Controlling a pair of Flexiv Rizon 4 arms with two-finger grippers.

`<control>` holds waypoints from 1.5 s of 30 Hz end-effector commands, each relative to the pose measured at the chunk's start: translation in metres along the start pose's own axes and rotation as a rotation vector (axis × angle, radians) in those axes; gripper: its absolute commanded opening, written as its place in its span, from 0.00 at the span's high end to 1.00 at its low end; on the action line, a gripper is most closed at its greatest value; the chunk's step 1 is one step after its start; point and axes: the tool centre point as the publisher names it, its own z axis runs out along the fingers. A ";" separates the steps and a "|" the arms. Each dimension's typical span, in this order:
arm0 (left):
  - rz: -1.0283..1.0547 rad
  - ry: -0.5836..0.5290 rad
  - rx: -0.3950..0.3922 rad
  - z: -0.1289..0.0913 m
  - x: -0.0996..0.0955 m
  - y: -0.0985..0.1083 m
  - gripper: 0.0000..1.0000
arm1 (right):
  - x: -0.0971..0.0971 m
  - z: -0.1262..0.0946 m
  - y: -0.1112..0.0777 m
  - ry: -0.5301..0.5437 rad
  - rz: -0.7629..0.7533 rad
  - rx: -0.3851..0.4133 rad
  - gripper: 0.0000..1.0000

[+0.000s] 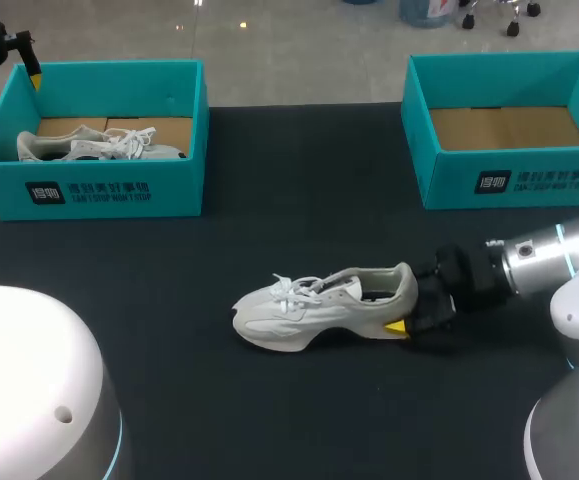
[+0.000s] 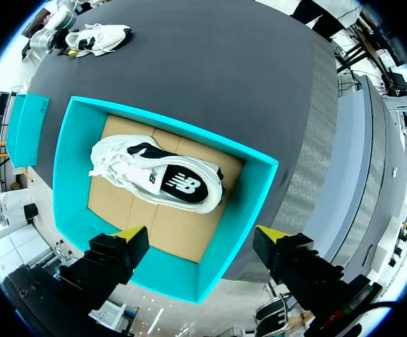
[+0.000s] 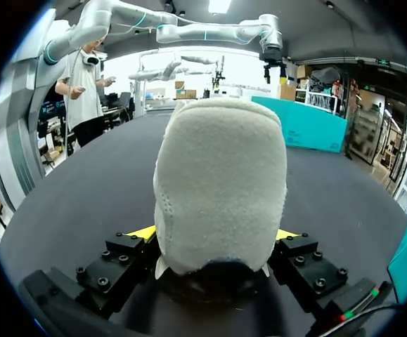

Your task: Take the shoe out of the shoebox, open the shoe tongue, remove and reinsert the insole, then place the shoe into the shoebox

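A light grey sneaker (image 1: 319, 310) lies on its sole in the middle of the black table, toe to the left. My right gripper (image 1: 409, 305) is at its heel. In the right wrist view the heel (image 3: 221, 189) fills the space between the yellow fingertips (image 3: 143, 232), which press it from both sides, so the gripper (image 3: 216, 235) is shut on it. My left gripper (image 2: 199, 235) hangs open and holds nothing, high above the left teal shoebox (image 2: 69, 140). That box holds a second sneaker (image 2: 157, 175) lying on its sole. The same left gripper (image 1: 4, 82) shows at the far left corner.
The left shoebox (image 1: 99, 190) stands at the back left with the second sneaker (image 1: 89, 145) inside. Another teal shoebox (image 1: 509, 180) at the back right shows only its cardboard floor. Black tabletop (image 1: 269, 240) lies between the boxes and the grey sneaker.
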 end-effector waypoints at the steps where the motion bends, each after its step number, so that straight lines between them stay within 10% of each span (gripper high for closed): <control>1: 0.001 0.001 0.000 0.000 0.000 0.000 0.00 | 0.001 0.004 -0.003 -0.001 0.006 -0.006 1.00; 25: -0.031 0.019 -0.020 -0.003 -0.012 -0.010 0.00 | 0.001 0.004 -0.003 -0.001 0.006 -0.006 1.00; 45: -1.090 0.133 0.026 -0.023 -0.068 -0.091 0.00 | 0.001 0.004 -0.003 -0.001 0.006 -0.006 1.00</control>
